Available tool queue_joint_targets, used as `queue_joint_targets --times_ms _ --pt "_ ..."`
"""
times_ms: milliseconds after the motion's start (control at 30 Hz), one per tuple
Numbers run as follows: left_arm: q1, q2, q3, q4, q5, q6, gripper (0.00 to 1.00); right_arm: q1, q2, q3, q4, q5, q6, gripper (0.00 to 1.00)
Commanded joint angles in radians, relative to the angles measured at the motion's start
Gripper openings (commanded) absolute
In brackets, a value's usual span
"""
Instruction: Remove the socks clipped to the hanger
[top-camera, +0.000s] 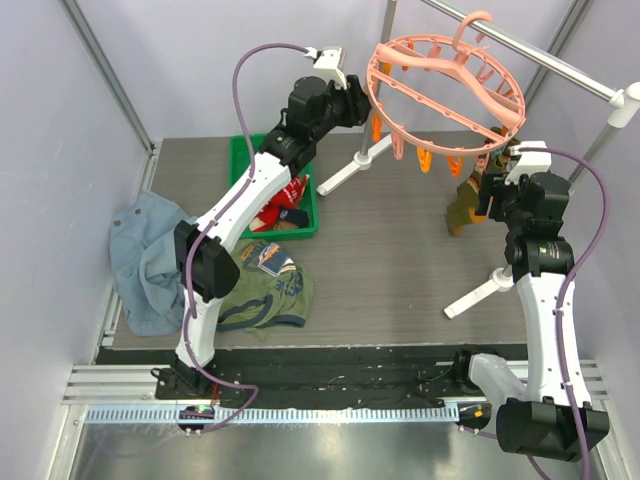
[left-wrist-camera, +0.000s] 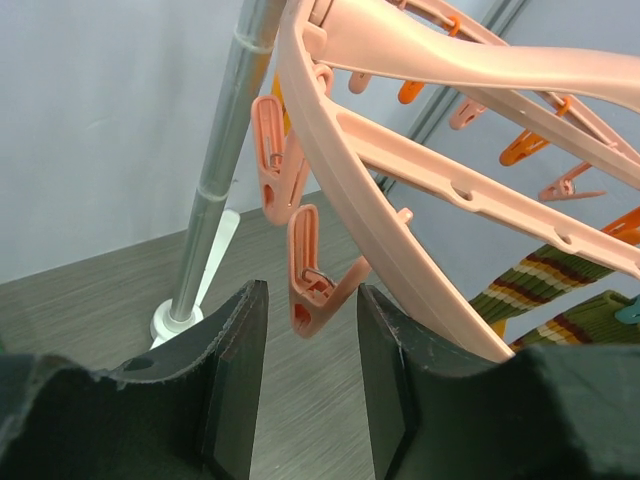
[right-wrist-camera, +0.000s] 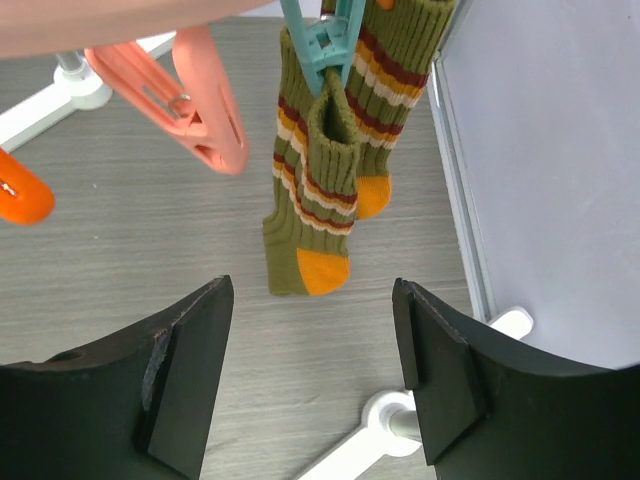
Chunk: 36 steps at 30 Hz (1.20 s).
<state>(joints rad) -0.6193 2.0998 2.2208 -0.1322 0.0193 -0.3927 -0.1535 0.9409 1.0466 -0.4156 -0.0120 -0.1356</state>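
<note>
The salmon-pink ring hanger (top-camera: 445, 85) hangs by its hook from the rail. A pair of olive socks with orange stripes (top-camera: 463, 205) hangs under its right side, one held by a teal clip (right-wrist-camera: 322, 45), the other by an orange one; they also show in the right wrist view (right-wrist-camera: 318, 190). My right gripper (top-camera: 488, 195) is open and empty, just beside and below them (right-wrist-camera: 312, 300). My left gripper (top-camera: 362, 100) is open at the ring's left rim. An empty pink clip (left-wrist-camera: 308, 285) hangs between its fingertips (left-wrist-camera: 312, 315). Red socks (top-camera: 285, 200) lie in the green tray. A navy print shows on the T-shirt.
The green tray (top-camera: 312, 215) sits at the back left. An olive T-shirt (top-camera: 275, 298) and a pale blue denim garment (top-camera: 145, 260) lie at the left. The rail stand (top-camera: 560, 65) has white feet on the table (top-camera: 345, 175) (top-camera: 480, 295). Empty orange clips (top-camera: 425, 160) hang from the ring.
</note>
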Motion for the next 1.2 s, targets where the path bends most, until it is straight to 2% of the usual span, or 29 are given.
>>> queue_joint_targets --times_ms 0,333,633,800,867,1100,1167 --pt "0.000 0.009 0.060 0.014 0.011 -0.008 0.45 -0.046 0.003 0.055 -0.045 -0.066 -0.078 0.72" --pt "0.006 0.019 0.088 0.006 0.002 0.003 0.47 -0.130 0.041 0.078 -0.055 -0.114 -0.088 0.67" --pt "0.009 0.045 0.119 0.011 -0.001 -0.014 0.47 -0.149 0.076 0.087 -0.039 -0.155 -0.107 0.66" --pt "0.009 0.046 0.128 0.009 -0.007 -0.009 0.47 -0.152 0.130 0.096 -0.006 -0.308 -0.136 0.66" --pt "0.009 0.043 0.128 0.008 -0.007 -0.008 0.47 -0.153 0.159 0.102 0.009 -0.321 -0.134 0.66" --pt "0.009 0.023 0.109 0.000 -0.012 0.009 0.47 -0.152 0.179 0.109 0.078 -0.374 -0.170 0.58" --pt "0.010 0.019 0.108 -0.001 -0.012 0.011 0.47 -0.153 0.187 0.110 0.086 -0.397 -0.179 0.50"
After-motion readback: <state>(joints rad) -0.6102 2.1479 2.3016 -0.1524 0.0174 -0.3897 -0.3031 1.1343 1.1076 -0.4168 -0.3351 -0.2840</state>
